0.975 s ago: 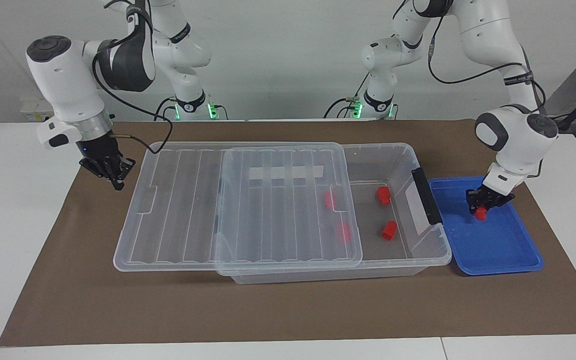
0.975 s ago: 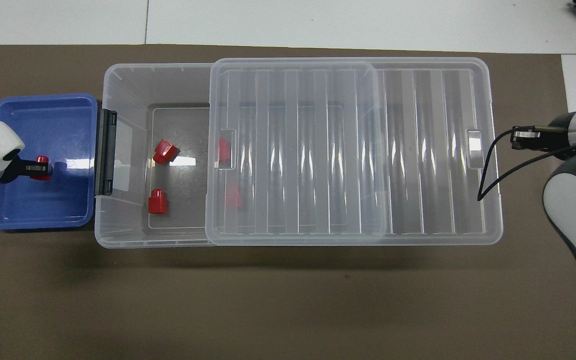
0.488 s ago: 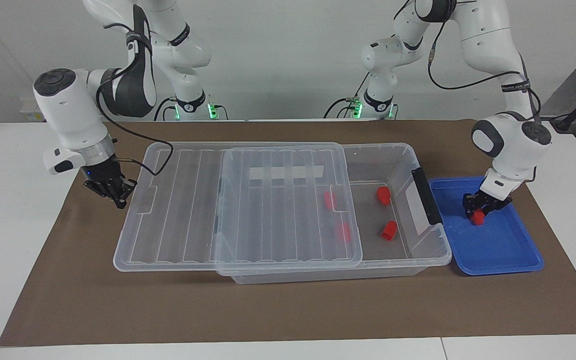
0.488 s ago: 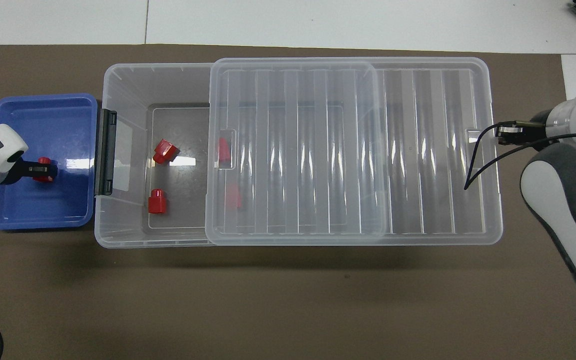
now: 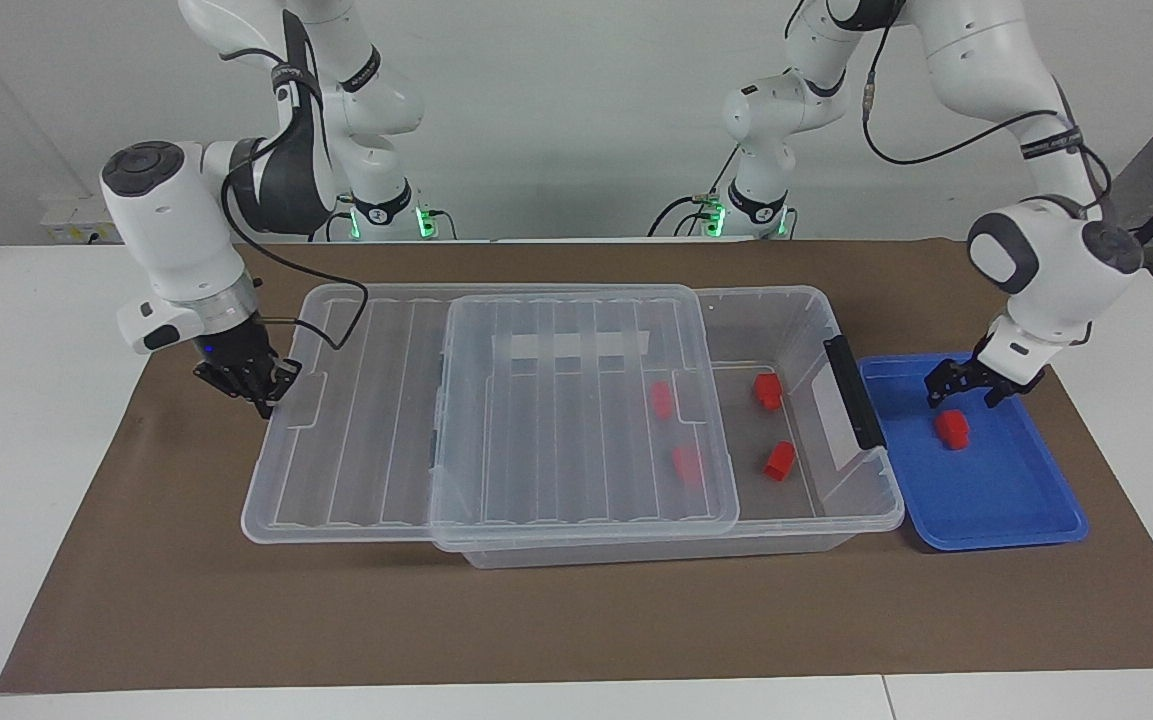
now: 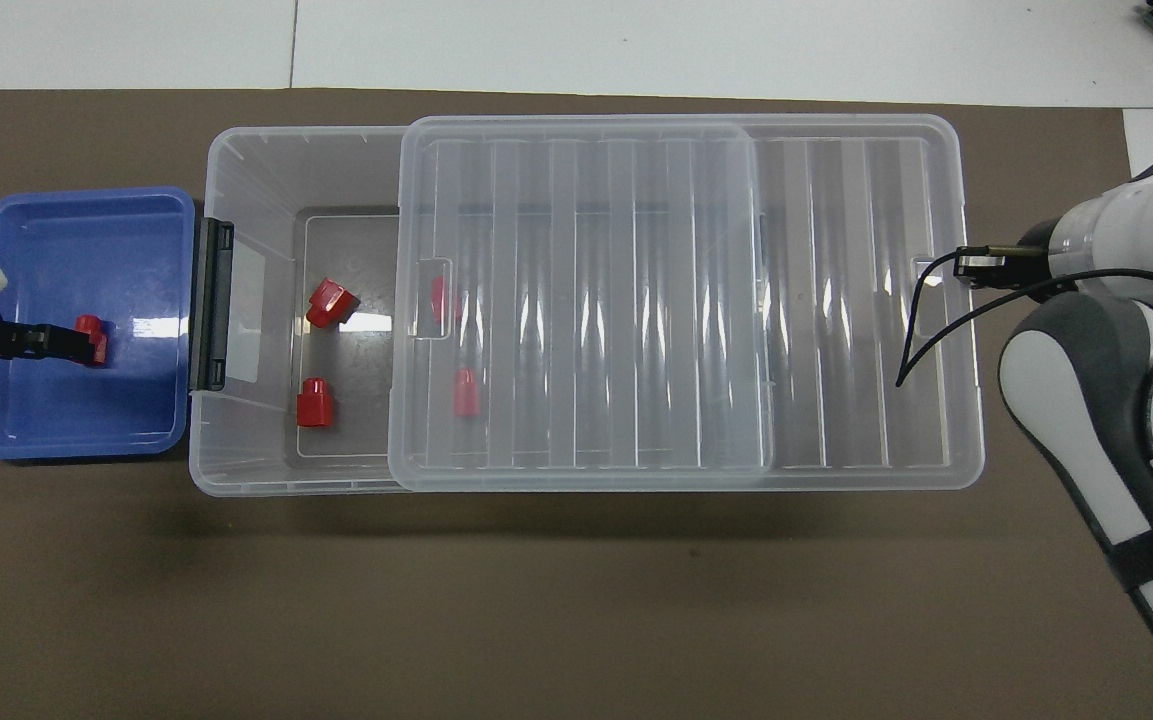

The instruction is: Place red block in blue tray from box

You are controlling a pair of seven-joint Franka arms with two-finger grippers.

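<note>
A red block (image 5: 952,427) (image 6: 91,338) lies free on the floor of the blue tray (image 5: 996,520) (image 6: 86,215). My left gripper (image 5: 964,395) (image 6: 61,342) hangs open just above that block, holding nothing. The clear box (image 5: 866,500) (image 6: 236,170) stands beside the tray with its lid (image 5: 536,420) (image 6: 576,300) slid partly aside. Two red blocks (image 5: 766,390) (image 5: 779,460) lie in the uncovered part, and two more (image 5: 661,398) (image 5: 686,465) show through the lid. My right gripper (image 5: 264,400) (image 6: 966,265) is shut and rests against the lid's overhanging end.
The box's black latch (image 5: 854,392) faces the tray. A brown mat (image 5: 576,620) covers the table under everything. The lid overhangs the box toward the right arm's end of the table.
My left gripper opened, released the red block into the tray and lifted slightly. My right gripper came down against the lid's end, and the lid slid toward the tray.
</note>
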